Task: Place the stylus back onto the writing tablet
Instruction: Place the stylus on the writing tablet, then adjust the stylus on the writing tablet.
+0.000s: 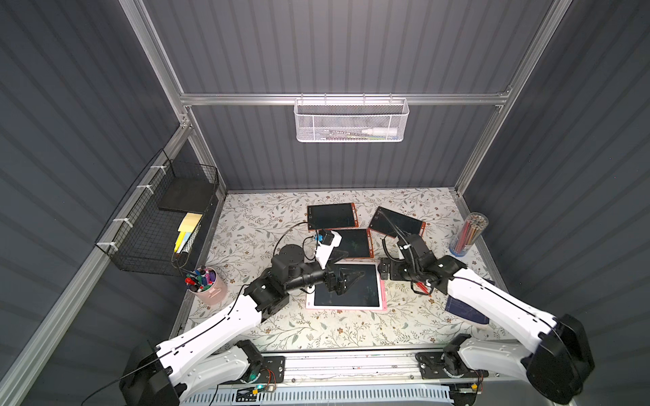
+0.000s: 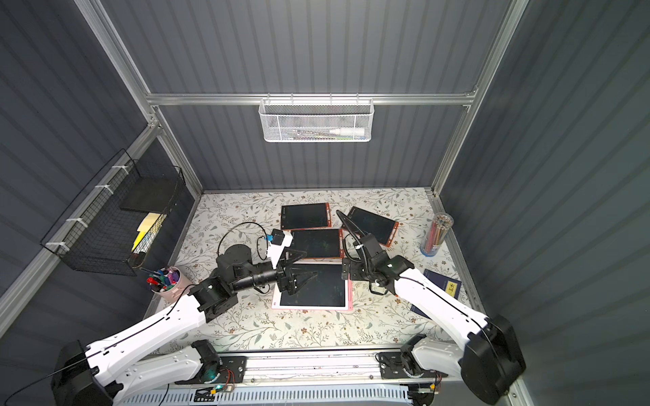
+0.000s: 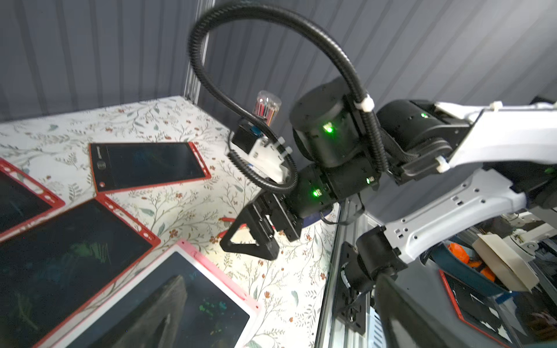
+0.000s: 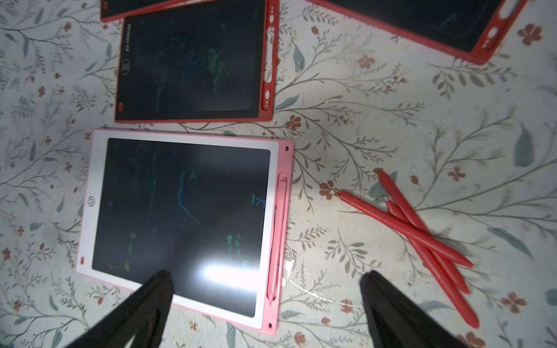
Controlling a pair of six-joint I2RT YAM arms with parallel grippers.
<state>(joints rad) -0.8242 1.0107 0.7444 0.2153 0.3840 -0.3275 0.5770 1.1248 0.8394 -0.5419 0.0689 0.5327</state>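
Pink plastic stylus [image 4: 278, 238] lies in the side groove of the pink-framed writing tablet [image 4: 180, 211], between the empty, spread jaws of the right gripper [image 4: 266, 278]; best lift straight up, without nudging it

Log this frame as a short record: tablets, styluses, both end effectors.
Pink tablet: flat on the table
Pink stylus: lying in the pink tablet's side slot
Red styluses: three loose on the table, crossing
Red tablets: three, beyond the pink one
Left end effector: open, empty, above the pink tablet
Right end effector: open, empty, above the pink stylus
Status: pink stylus appears placed
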